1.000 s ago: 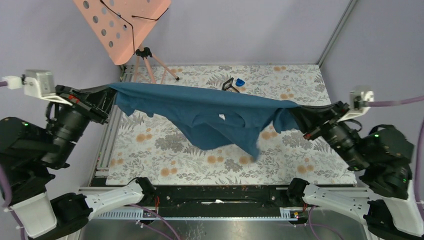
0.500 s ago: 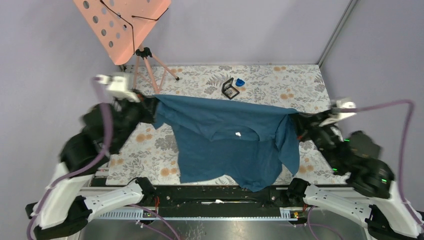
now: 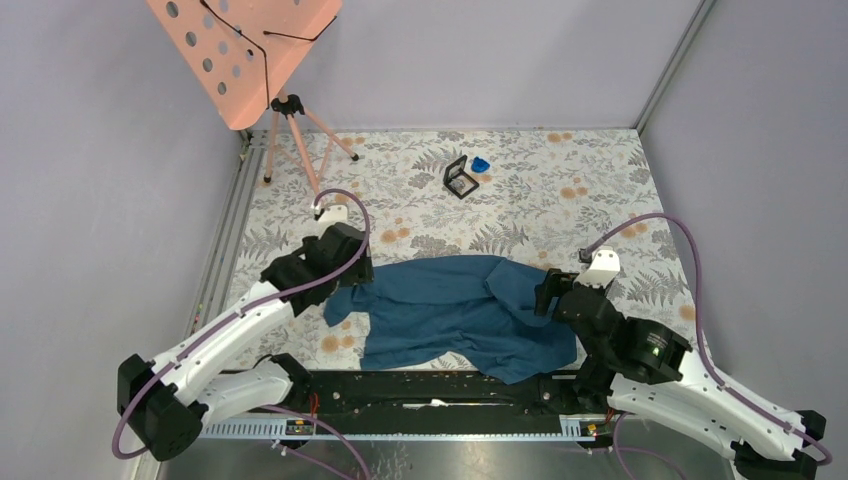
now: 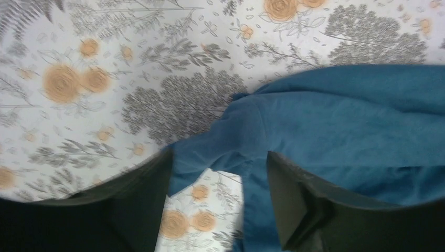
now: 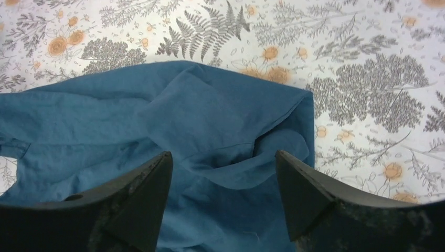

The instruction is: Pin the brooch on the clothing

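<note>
The clothing [image 3: 450,312], a dark teal-blue T-shirt, lies crumpled on the flowered table near the front edge. My left gripper [image 3: 352,283] hovers at its left end, open. In the left wrist view a sleeve fold of the clothing [image 4: 336,121] lies under and between the spread fingers [image 4: 294,199] of that gripper [image 4: 219,157]. My right gripper [image 3: 545,296] stands open over the shirt's right end. The right wrist view shows this gripper [image 5: 223,155] above bunched folds of the clothing [image 5: 199,115], gripping nothing. The brooch lies in the open black case at the back of the table.
A black square case [image 3: 459,180] and a small blue object [image 3: 481,164] sit at the back of the table. A pink perforated stand [image 3: 240,50] on a tripod [image 3: 290,125] rises at the back left. Metal rails edge the table on the left and front.
Both grippers held the shirt stretched in the air, then came down toward the front and opened. The shirt dropped and now lies crumpled; the white neck label seen on it earlier no longer shows.
</note>
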### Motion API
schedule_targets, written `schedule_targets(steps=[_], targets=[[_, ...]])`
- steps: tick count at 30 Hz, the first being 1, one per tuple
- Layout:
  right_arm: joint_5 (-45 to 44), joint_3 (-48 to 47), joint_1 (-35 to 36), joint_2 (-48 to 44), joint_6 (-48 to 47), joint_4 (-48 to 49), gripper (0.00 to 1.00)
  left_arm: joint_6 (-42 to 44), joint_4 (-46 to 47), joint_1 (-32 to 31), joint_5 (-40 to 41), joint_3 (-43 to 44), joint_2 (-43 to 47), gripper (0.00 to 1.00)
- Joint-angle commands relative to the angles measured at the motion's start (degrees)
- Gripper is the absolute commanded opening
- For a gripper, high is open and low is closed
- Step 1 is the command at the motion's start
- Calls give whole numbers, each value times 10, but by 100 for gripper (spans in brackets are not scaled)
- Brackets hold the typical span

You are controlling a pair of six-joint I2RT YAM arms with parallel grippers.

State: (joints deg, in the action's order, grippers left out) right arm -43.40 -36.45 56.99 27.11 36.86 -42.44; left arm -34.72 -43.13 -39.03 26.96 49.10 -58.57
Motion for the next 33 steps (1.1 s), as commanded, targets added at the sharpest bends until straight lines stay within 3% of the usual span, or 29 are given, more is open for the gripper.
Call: schedule_targets(steps=[1, 8, 11, 14, 15, 20, 26, 33], targets=[[13, 3, 0, -15, 75, -42, 81, -43, 71, 1, -32, -14, 47, 79], [158, 111, 0, 19, 101, 59, 84, -35, 164, -9, -129, -90, 77, 88], [191, 150, 0, 61, 134, 103, 84, -21, 224, -45, -162, -106, 52, 90], [175, 166, 0, 95, 164, 115, 85, 15, 267, -115, -141, -86, 1, 92], [160, 167, 0, 103, 171, 113, 90, 32, 279, -136, -131, -75, -21, 93], [85, 157, 0, 117, 185, 104, 94, 128, 322, -207, -78, -5, -162, 95], [6, 145, -4, 111, 187, 91, 100, 186, 341, -256, -13, 77, -289, 96], [37, 162, -53, 115, 162, 150, 100, 202, 400, -262, -36, 89, -364, 98]])
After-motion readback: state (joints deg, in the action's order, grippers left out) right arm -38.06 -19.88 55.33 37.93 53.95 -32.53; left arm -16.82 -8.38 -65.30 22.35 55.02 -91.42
